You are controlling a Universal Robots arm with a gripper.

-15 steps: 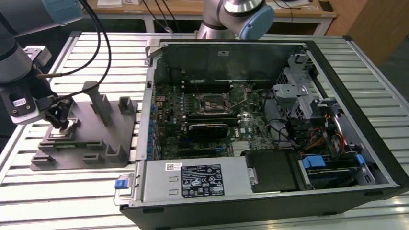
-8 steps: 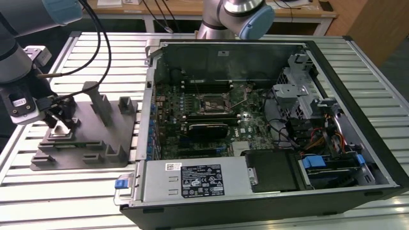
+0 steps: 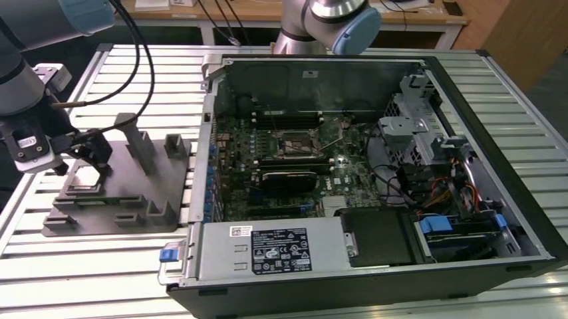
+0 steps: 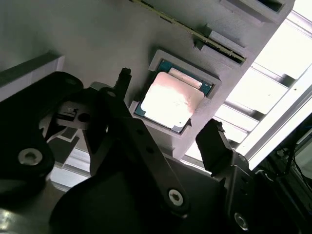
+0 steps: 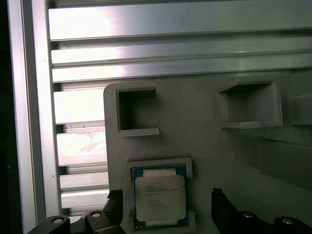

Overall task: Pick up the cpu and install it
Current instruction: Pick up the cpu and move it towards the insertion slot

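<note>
While my gripper [image 4: 168, 100] hangs with its fingers spread wide, one on either side of the cpu [image 5: 160, 197], it grips nothing; the cpu lies flat in its recess near the grey fixture plate's [image 3: 116, 212] edge at the exterior view's left.

Robotics lab: aluminium-slat bench [image 3: 116, 266], opened PC [image 3: 355, 292]

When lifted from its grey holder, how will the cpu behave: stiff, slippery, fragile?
Likely stiff: the cpu is a flat square. Its shiny metal top may be slippery. Recessed in the holder, it probably will not slide.
</note>
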